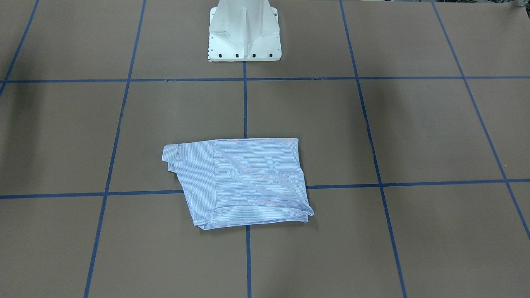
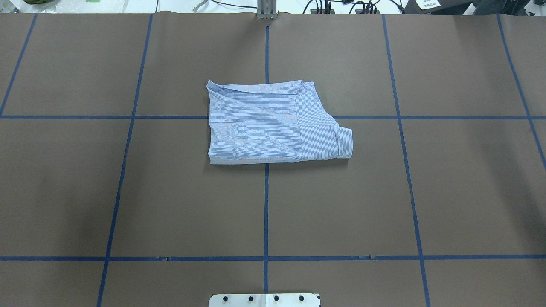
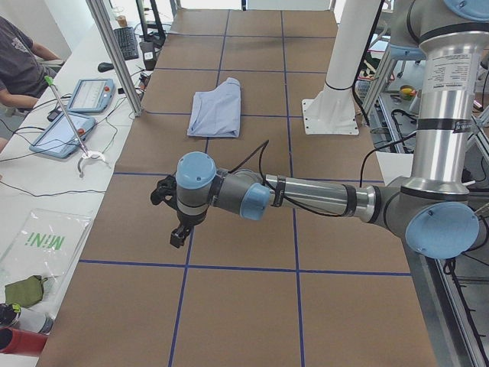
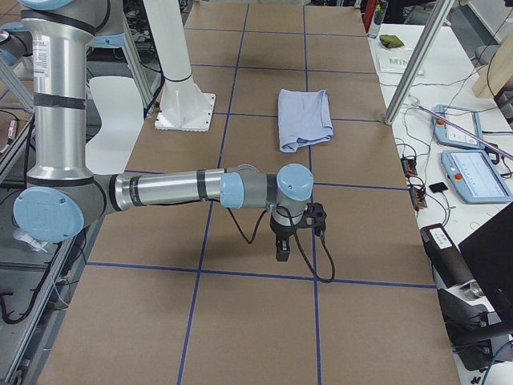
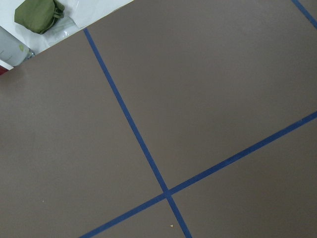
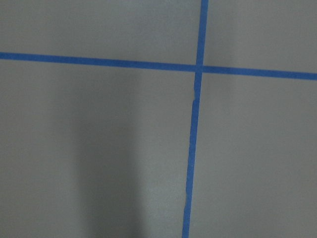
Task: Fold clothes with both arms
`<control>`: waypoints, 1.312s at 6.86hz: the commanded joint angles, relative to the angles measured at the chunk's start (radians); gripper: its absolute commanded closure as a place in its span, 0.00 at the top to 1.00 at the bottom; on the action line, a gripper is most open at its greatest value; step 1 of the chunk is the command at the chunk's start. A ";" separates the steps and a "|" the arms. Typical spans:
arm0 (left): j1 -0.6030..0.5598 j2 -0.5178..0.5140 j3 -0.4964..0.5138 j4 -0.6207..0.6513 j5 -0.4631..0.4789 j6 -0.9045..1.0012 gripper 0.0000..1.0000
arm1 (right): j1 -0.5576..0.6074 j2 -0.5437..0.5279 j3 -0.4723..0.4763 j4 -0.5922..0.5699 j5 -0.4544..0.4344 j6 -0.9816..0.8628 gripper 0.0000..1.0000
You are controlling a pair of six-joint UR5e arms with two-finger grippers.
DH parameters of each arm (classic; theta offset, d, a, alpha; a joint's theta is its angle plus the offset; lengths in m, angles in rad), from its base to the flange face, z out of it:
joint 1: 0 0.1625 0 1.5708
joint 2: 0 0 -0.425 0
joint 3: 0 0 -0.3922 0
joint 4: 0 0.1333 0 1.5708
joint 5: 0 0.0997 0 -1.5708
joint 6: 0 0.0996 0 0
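Note:
The light blue and white striped shirt (image 2: 273,123) lies folded into a compact rectangle near the table's middle, a cuffed sleeve end sticking out on one side. It also shows in the front-facing view (image 1: 244,182), the left side view (image 3: 216,113) and the right side view (image 4: 303,119). Neither arm touches it. My left gripper (image 3: 179,234) hangs over bare table far from the shirt, seen only in the left side view. My right gripper (image 4: 282,250) hangs likewise at the other end, seen only in the right side view. I cannot tell whether either is open or shut.
The brown table (image 2: 170,192) carries a grid of blue tape lines. The white pedestal base (image 1: 244,35) stands at the robot's side of the table. Tablets (image 3: 65,134), cables and an operator (image 3: 19,65) are beyond the far edge. A green pouch (image 5: 37,15) lies off the table's corner.

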 commanded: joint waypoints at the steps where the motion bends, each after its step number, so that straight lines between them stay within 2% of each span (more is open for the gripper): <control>1: -0.008 0.043 -0.006 0.001 -0.006 0.009 0.99 | 0.001 -0.041 0.007 0.066 0.027 0.011 1.00; 4: -0.006 0.049 0.003 0.003 0.000 -0.007 0.99 | 0.001 -0.041 -0.001 0.074 0.029 0.005 1.00; 9: -0.023 0.060 -0.049 0.004 0.018 -0.061 0.99 | 0.001 -0.024 -0.015 0.074 0.021 0.011 1.00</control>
